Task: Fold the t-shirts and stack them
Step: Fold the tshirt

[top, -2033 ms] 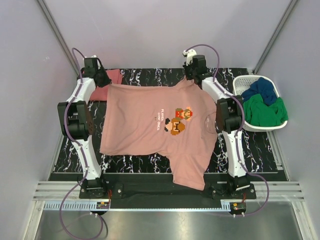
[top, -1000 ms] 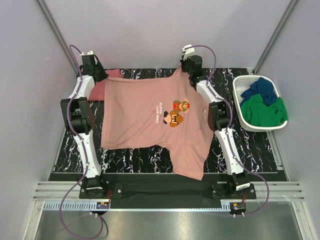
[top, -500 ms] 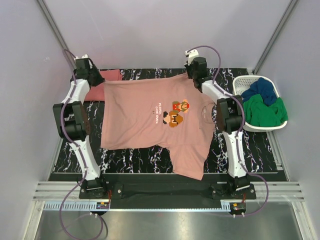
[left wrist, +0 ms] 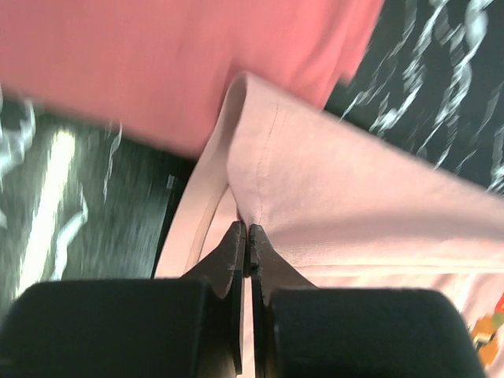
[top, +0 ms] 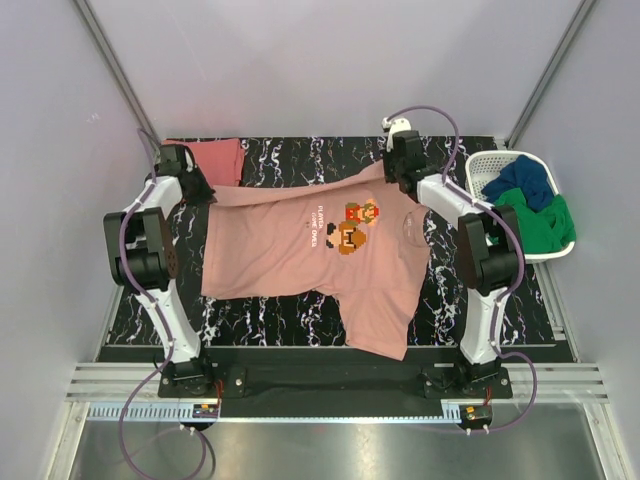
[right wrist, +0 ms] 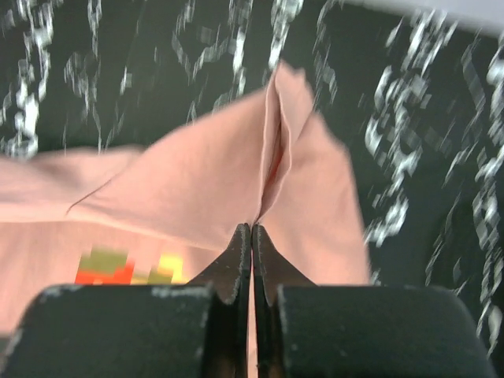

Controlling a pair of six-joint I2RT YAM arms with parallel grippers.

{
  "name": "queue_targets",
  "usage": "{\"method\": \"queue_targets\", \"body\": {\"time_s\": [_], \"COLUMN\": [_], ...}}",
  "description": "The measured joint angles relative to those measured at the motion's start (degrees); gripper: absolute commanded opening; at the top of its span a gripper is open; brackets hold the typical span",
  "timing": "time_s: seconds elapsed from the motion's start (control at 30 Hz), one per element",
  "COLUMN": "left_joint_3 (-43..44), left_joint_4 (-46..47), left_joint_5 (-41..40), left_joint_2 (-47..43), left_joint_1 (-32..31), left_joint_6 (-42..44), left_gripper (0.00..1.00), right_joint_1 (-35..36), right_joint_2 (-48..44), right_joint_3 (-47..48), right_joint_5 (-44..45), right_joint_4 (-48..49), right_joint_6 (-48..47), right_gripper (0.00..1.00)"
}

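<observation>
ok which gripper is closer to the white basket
Right. The right gripper, shut on the pink t-shirt, is just left of the basket; the left gripper holds the shirt's other end, far across.

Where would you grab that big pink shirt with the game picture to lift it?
Pinch the pink shirt at its two far corners, one from each end, as the left gripper and right gripper do: the edge there bunches into thin folds that shut jaws probably clamp well.
</observation>
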Motion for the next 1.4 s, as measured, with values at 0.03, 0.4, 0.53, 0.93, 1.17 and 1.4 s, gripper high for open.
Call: {"method": "queue_targets", "body": {"time_s": [0.03,0.4,0.53,0.93,1.17,1.4], "left_joint_3": [-1.0,-3.4,-5.2,-9.2,-9.2,-6.3], "left_joint_4": [-0.8,-3.9,-5.2,-6.7,-8.9,-12.5], "left_joint_5": [0.0,-0.3,-1.4,-3.4,-4.6,-8.7], "left_joint_2": [-0.6,-4.0,-4.3,-6.1,-6.2,-6.2], "left_joint_1": [0.0,0.1,0.1,0.1,0.0,0.0], "left_joint_6": [0.1,1.1,1.0,-0.2,-0.7,-1.9], "left_gripper": [0.0,0.0,0.0,0.0,0.29,0.43], "right_joint_1": [0.4,4.8,4.8,4.8,4.8,4.7], "right_joint_2": [-0.7,-6.1,-7.4,-11.5,-11.7,-11.7], "right_joint_3": [-1.3,-13.1,-15.3,-17.2,-20.2,-18.6], "right_joint_5": [0.4,3.9,4.0,3.1,-0.5,-1.2], "right_joint_4": [-1.0,-7.9,-8.6,-10.1,-9.7,-13.5], "right_joint_6": [0.8,10.3,13.4,18.9,21.2,22.7], "right_gripper": [0.0,0.0,0.0,0.0,0.27,0.42]}}
